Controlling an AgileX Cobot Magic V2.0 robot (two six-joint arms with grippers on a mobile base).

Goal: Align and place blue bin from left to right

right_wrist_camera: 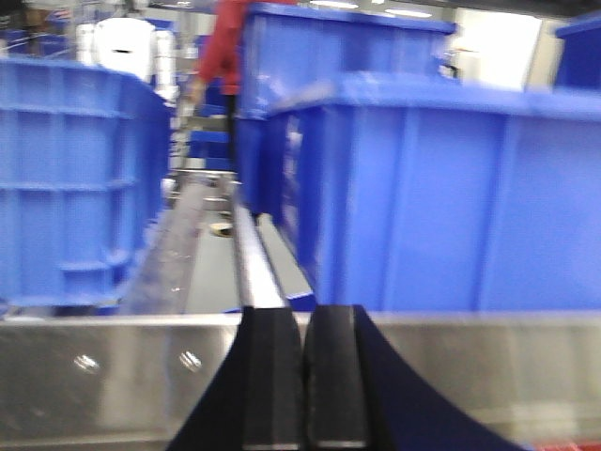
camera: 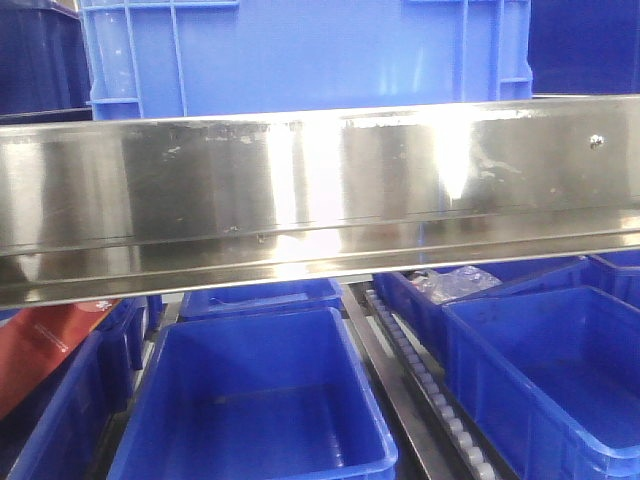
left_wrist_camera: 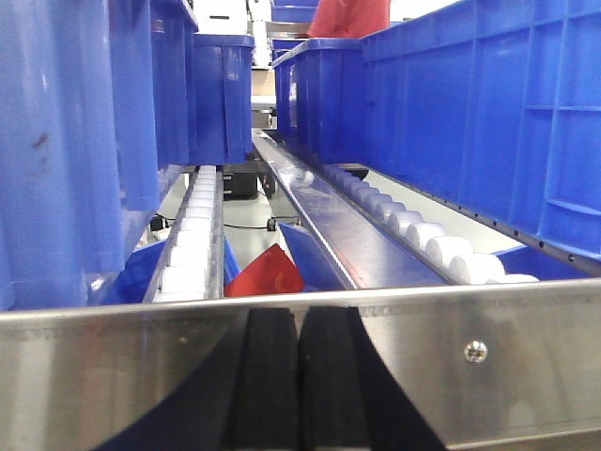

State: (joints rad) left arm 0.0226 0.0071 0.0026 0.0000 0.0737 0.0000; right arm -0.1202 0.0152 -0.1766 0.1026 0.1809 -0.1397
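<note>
Pincers both together, pads touching, nothing clamped: left pincer (left_wrist_camera: pixel 300 376), right pincer (right_wrist_camera: pixel 303 376). Steel rail (left_wrist_camera: pixel 526 366) sits just past each. Beyond left pincer, roller track (left_wrist_camera: pixel 192 235) runs away. Blue bin (left_wrist_camera: pixel 488 122) is up on the rack, ahead and right of left pincer; ribbed wall (camera: pixel 300 50) faces front camera.

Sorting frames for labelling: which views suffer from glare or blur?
Exterior front-facing: white glare streaks the brushed steel rail; the ribbed bright-blue plastic crate above stays readable. Right wrist-mounted: blurred throughout. Left wrist-mounted: sharpest, only soft reflections.
</note>
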